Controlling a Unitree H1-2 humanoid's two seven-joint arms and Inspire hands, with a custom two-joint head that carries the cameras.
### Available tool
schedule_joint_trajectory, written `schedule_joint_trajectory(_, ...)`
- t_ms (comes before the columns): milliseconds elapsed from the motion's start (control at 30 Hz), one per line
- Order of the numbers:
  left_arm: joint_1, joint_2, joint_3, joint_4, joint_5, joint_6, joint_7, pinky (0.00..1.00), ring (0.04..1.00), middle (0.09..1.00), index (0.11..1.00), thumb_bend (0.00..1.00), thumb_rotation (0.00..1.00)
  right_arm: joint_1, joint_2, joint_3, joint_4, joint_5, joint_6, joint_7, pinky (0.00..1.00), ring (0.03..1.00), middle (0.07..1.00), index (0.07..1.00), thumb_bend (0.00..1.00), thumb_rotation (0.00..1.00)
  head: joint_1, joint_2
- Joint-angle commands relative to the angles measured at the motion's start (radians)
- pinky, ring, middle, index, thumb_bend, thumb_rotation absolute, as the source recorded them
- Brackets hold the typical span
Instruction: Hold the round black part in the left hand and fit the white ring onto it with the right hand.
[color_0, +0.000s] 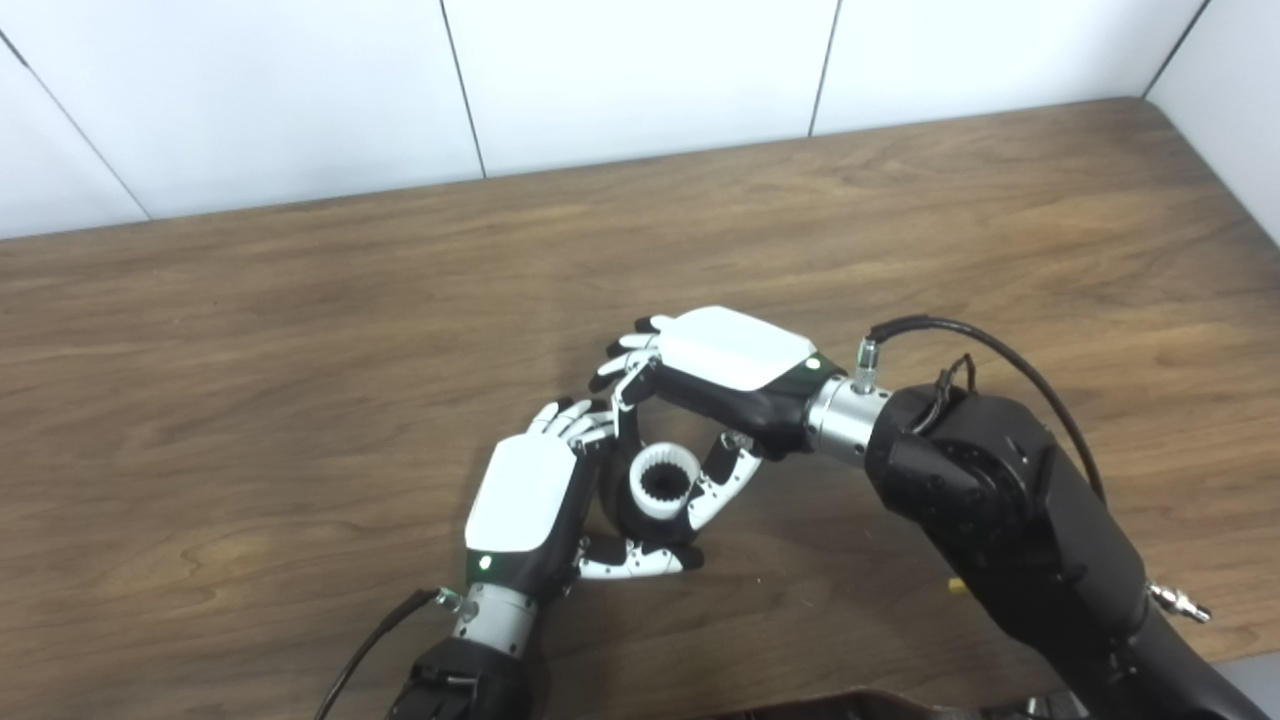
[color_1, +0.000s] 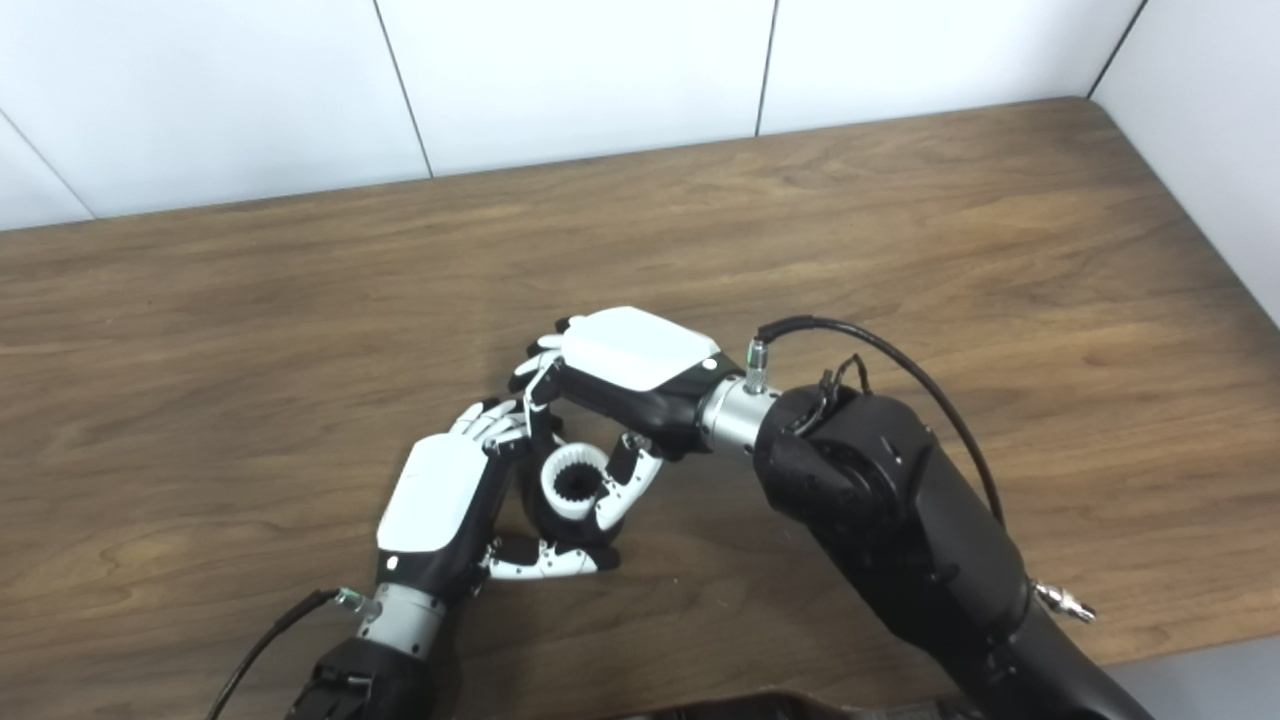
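Left hand: sitting low near the tabletop's front edge, fingers curling round the far side and thumb passing beneath, clasping the round black part.
Round black part: mostly hidden; only a dark rim is showing under and around the ring, opening facing up toward the head.
White ring: toothed inside, appearing to rest on top of the black part, between the two hands; how deep it is seated I cannot tell.
Right hand: reaching in from the right, just above and beside, thumb and fingers pinching the ring's edges.
Key relation: ring axis looking roughly in line with the part; my guess is a straight push down that axis is what remains.
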Motion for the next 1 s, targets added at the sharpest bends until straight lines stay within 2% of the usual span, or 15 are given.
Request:
schedule_joint_trajectory(0,0.025,0.002,-0.025,0.023,0.006,0.028,-0.079,0.92,0.851,0.765,0.484,0.52,0.05,-0.022,0.002,-0.012,-0.002,-0.003,-0.027,-0.028,1.00,0.931,0.853,0.485,0.52,0.14,-0.001,0.001)
schedule_joint_trajectory(500,0.024,0.001,-0.030,0.012,0.007,0.035,-0.088,0.92,0.851,0.766,0.484,0.52,0.05,-0.010,0.002,-0.020,0.020,0.008,-0.050,-0.047,1.00,0.929,0.853,0.485,0.52,0.14,0.002,0.012)
schedule_joint_trajectory(967,0.019,-0.003,-0.037,0.011,0.009,0.046,-0.093,0.92,0.848,0.774,0.484,0.52,0.05,-0.013,0.029,-0.011,0.033,0.007,-0.056,-0.052,1.00,0.938,0.858,0.485,0.52,0.14,0.001,0.015)
